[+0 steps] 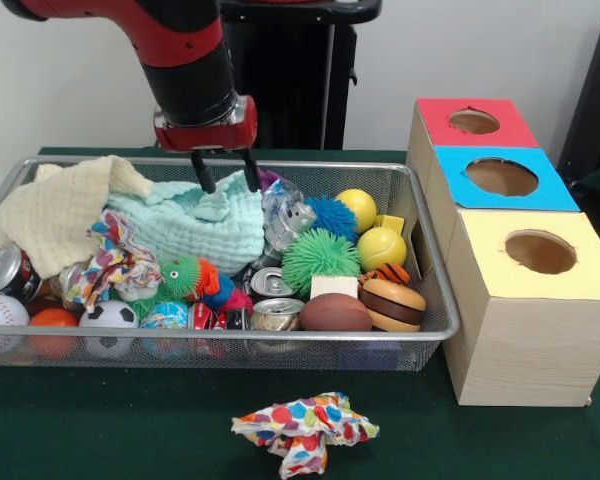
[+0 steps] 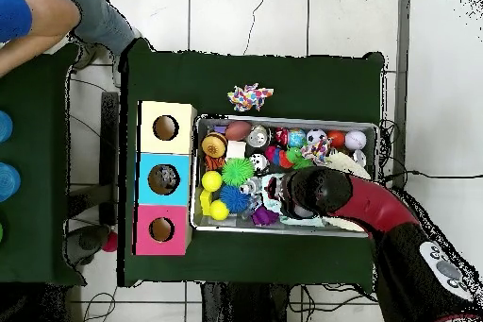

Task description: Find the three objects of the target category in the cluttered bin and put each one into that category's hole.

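Cluttered bin (image 1: 420, 215) — a wire-mesh basket — sat on the green worktop (image 1: 100, 430), packed with toys, cans and cloths. The claw (image 1: 226, 170) hung low over the bin's far side, its two dark fingers (image 1: 204, 172) spread apart and empty, their tips just above a pale mint cloth (image 1: 195, 225). A cream cloth (image 1: 60, 210) lay heaped at one end of the bin, next to the mint one. In the front view, a green spiky ball (image 1: 318, 257), a blue spiky ball (image 1: 332, 215) and two yellow balls (image 1: 381, 247) sat toward the end nearest the boxes, with a toy burger (image 1: 392, 304) and a brown football (image 1: 335, 313) against the near wall. Drink cans (image 1: 277, 313) lay among them, and a small soccer ball (image 1: 108, 320), a baseball (image 1: 0, 312) and an orange ball (image 1: 52, 322) crowded the other end.

Beside the bin stood three wooden boxes in a row, each with a round hole on top — a yellow box (image 1: 535, 250) nearest the camera, a blue box (image 1: 500, 178) in the middle and a red box (image 1: 472, 122) farthest.

A polka-dot cloth (image 1: 305, 428) lay crumpled on the worktop outside the bin. In the overhead view, a person's blue sleeve (image 2: 14, 11) showed at one corner.
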Robot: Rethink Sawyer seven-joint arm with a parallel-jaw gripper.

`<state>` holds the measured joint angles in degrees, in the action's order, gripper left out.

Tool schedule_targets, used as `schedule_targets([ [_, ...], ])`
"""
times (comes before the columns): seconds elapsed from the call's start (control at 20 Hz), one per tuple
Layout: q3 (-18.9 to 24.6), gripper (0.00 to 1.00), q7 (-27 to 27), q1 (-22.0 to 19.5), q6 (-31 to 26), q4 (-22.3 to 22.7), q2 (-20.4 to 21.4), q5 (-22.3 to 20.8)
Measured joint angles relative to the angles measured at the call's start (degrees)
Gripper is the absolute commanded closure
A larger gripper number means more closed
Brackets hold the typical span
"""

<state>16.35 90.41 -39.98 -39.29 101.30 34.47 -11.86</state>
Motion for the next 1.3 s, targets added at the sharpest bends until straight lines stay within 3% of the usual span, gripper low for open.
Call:
schedule_targets([
  [0.45,-1.4,0.0,0.0,1.6,7.6,0.3,3.1,-2.7],
  [0.9,-3.7,0.0,0.0,3.7,8.5,0.3,5.0,-2.4],
  [1.3,-4.4,0.0,0.0,3.8,8.5,1.4,6.1,5.2],
])
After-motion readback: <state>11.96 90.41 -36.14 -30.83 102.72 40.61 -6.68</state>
